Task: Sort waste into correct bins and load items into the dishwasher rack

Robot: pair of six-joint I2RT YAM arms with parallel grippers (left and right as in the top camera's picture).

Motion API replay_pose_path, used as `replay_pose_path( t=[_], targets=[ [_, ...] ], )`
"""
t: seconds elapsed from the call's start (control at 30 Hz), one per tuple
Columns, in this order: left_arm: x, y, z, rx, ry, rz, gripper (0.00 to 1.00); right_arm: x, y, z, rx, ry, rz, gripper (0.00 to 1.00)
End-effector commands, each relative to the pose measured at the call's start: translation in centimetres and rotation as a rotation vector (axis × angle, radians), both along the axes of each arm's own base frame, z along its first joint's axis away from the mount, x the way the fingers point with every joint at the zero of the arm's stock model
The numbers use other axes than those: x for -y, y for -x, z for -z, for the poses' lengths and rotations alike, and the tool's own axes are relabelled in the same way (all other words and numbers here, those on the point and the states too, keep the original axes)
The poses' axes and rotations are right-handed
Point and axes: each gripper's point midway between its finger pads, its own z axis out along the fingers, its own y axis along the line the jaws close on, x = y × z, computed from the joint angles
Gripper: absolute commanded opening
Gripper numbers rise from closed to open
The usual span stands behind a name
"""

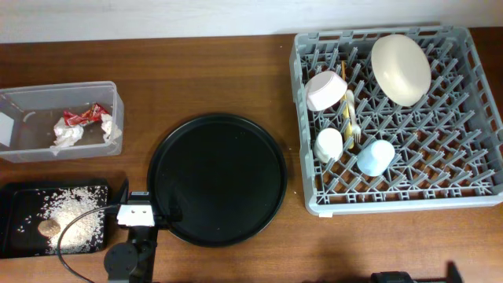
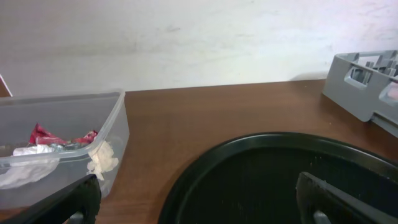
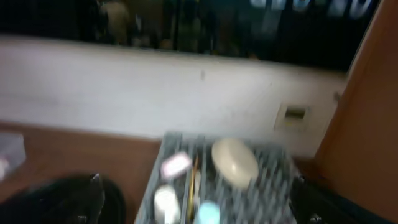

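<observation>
Hovering at the round black tray's [image 2: 267, 163] near left rim, my left pincer [image 2: 196, 186] is gaping wide; my right pincer [image 3: 198, 186] is gaping too.

At the counter's front edge, the left arm [image 1: 122, 259] is black, with a white block [image 1: 135, 212] bearing two dark marks and a black cable [image 1: 93, 209]. The left hand [image 2: 198, 180] has black fingers [image 2: 339, 198].

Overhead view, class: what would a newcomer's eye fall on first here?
The large round black tray sits in the middle. Right of it, the grey dishwasher rack holds a pale cream plate and a small blue cup. At left, a red snack wrapper stands out in the clear tub.
</observation>
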Motion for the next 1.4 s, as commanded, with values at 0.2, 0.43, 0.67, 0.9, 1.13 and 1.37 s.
replay_pose_path(
  t=[0.2,0.43,0.67,0.9,1.13,1.37],
  targets=[
    [-0.1,0.0,0.3,-0.004,-0.016,-0.006,0.99,-0.4,-7.5,11.8,0.007,-0.005,-0.025,0.98],
    [-0.1,0.0,0.3,-0.004,-0.016,-0.006,0.99,-1.8,-17.3,18.6,0.201,-0.16,-0.105,0.98],
    [-0.1,0.0,0.3,-0.004,-0.016,-0.006,0.99,0.4,-20.1,27.2,0.104,-0.232,0.032,0.99],
    [-0.1,0.0,0.3,-0.004,-0.016,-0.006,0.99,-0.7,-20.1,31.1,-0.046,0.003,-0.014,0.99],
    [-0.1,0.0,0.3,-0.004,-0.016,-0.006,0.99,-0.6,-20.1,31.1,-0.046,-0.001,-0.01,0.98],
    [-0.1,0.0,0.3,-0.004,-0.016,-0.006,0.99,-0.6,-20.1,31.1,-0.047,-0.001,-0.01,0.98]
  ],
)
